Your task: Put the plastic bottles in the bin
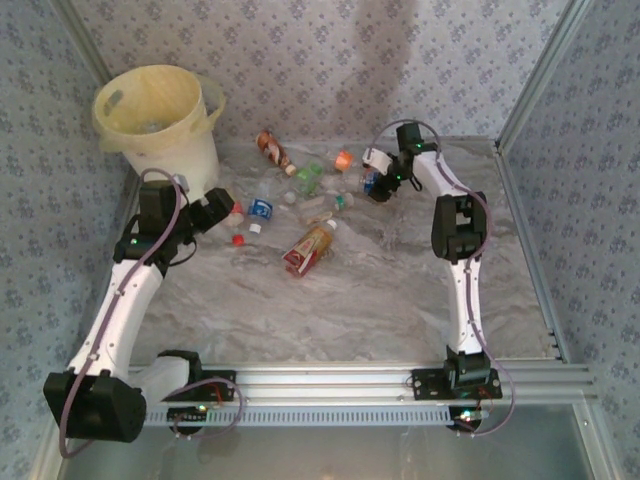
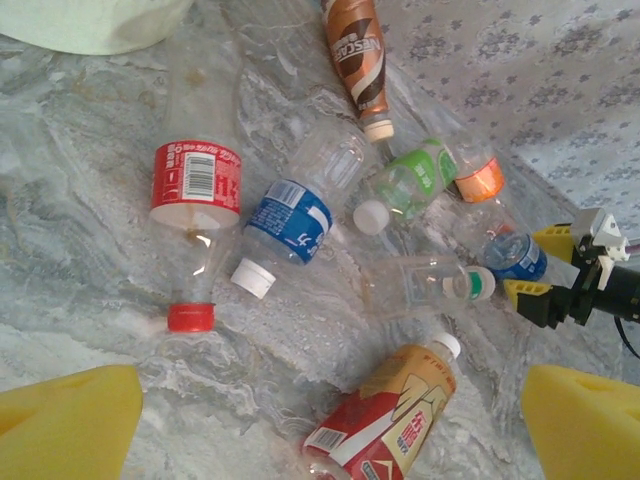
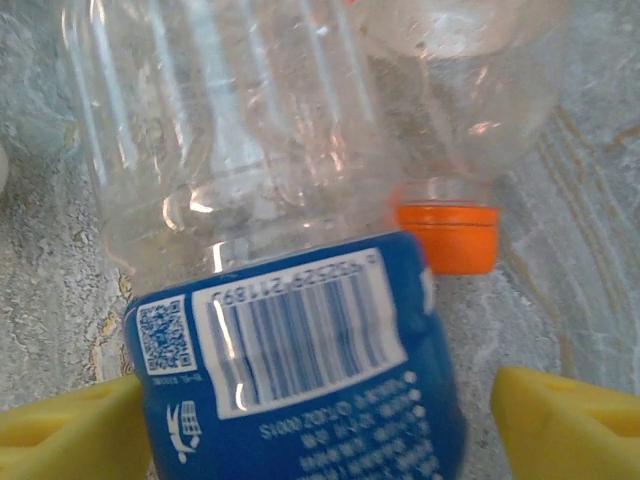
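The plastic bottles (image 1: pixel 310 248) lie scattered on their sides across the middle of the marbled table (image 1: pixel 400 300), their long axes pointing every way. In the right wrist view a clear ribbed bottle with a blue barcode label (image 3: pixel 300 380) runs lengthwise away from the camera, label end nearest. Just beside it lies an orange-capped bottle (image 3: pixel 450 120), cap toward the camera. The right gripper (image 3: pixel 315 420) has its yellow fingers spread to either side of the blue label, not pinching it. In the left wrist view the red-labelled bottle (image 2: pixel 195 190) points its red cap toward the left gripper (image 2: pixel 330 410), whose jaws stand wide apart. The bin (image 1: pixel 185 150) stands upright in the far left corner; pale shapes inside are too blurred to name.
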Robot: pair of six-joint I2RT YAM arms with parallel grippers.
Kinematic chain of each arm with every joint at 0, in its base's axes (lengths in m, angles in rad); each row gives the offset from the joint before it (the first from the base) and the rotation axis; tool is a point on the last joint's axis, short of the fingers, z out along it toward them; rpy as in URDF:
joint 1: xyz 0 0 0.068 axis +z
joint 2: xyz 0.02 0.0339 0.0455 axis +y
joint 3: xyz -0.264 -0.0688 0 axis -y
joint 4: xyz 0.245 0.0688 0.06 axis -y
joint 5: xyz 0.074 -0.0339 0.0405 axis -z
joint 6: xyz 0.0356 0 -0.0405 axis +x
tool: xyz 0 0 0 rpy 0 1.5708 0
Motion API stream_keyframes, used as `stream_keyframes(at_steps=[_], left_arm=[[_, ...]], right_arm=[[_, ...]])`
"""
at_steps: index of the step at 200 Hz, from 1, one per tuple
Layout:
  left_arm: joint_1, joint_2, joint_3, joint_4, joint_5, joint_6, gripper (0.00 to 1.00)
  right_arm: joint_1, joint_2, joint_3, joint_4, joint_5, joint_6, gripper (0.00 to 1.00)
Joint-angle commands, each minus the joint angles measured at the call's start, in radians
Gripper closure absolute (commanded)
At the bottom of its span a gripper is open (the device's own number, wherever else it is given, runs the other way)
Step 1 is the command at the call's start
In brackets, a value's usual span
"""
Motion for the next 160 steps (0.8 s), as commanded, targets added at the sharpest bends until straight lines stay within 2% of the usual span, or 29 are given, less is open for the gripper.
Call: stream_keyframes(at_steps=[1,66,115,160], left_arm=[[0.009,-0.008,-0.01,-0.019,-0.011,0.023,0.02],[0.01,-0.01,-0.039,0.002,0.001,0.015,0.02],[0.009,0.002,-0.06,0.072,0.083,-0.002,0.02],[-0.056,0.058,-0.067,0.215,0.183,-0.021,0.02]], right_arm=[[0.007,0.013,0.006,-0.03,0.039,-0.086,0.17],[0.012,-0.129,-0.164,0.122,0.072,-0.115,0.43],[0.017,-0.374,-0.485,0.29,0.055,-0.071,0.49],[0.046,-0.658,-0.752,0.404,0.046,0.156,0.52]])
